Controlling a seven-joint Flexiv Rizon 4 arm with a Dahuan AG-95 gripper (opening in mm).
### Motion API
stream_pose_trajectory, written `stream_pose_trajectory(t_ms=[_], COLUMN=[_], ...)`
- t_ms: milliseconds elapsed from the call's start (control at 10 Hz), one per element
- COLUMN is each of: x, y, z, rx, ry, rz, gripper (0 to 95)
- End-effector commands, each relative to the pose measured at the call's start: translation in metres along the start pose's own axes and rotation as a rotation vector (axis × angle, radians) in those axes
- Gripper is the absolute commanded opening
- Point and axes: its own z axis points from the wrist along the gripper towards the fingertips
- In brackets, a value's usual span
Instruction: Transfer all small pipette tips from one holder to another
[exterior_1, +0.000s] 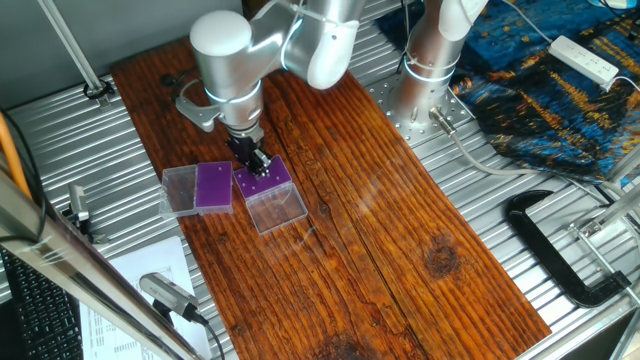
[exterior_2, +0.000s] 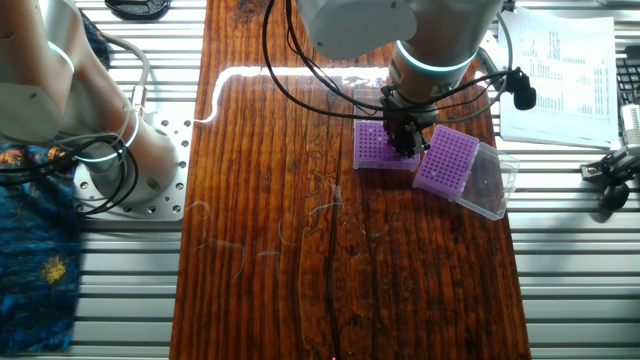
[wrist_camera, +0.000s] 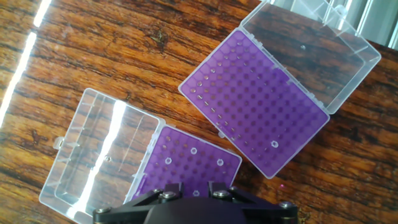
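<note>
My gripper (exterior_1: 259, 162) hangs low over one purple holder (exterior_1: 268, 180); its clear lid (exterior_1: 278, 210) lies open in front. In the hand view this holder (wrist_camera: 186, 168) carries several small pipette tips (wrist_camera: 193, 151) as pale rings. One ring (wrist_camera: 196, 193) shows in the gap between my two finger blocks (wrist_camera: 169, 194), which stand apart with nothing gripped. The other purple holder (exterior_1: 213, 186) lies beside it with its lid (exterior_1: 178, 190) open. In the hand view that holder (wrist_camera: 255, 93) shows one tip (wrist_camera: 274, 144). The other fixed view shows my gripper (exterior_2: 405, 143) over the first holder (exterior_2: 372, 148).
Both racks sit on a wooden board (exterior_1: 380, 250) laid across a slatted metal table. The arm's base (exterior_1: 425, 80) stands at the back right, a black clamp (exterior_1: 560, 240) lies to the right, and papers (exterior_1: 140, 290) lie at the front left.
</note>
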Motion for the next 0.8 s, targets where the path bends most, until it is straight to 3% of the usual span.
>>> stream_pose_trajectory(t_ms=[100, 200, 800], x=[0.0003, 0.0003, 0.0002], y=[-0.0003, -0.0003, -0.0001], z=[0.0006, 0.0006, -0.0001], rx=[0.006, 0.007, 0.006], ry=[0.001, 0.000, -0.003], rz=[0.000, 0.001, 0.003], gripper=[19.0, 0.0, 0.0])
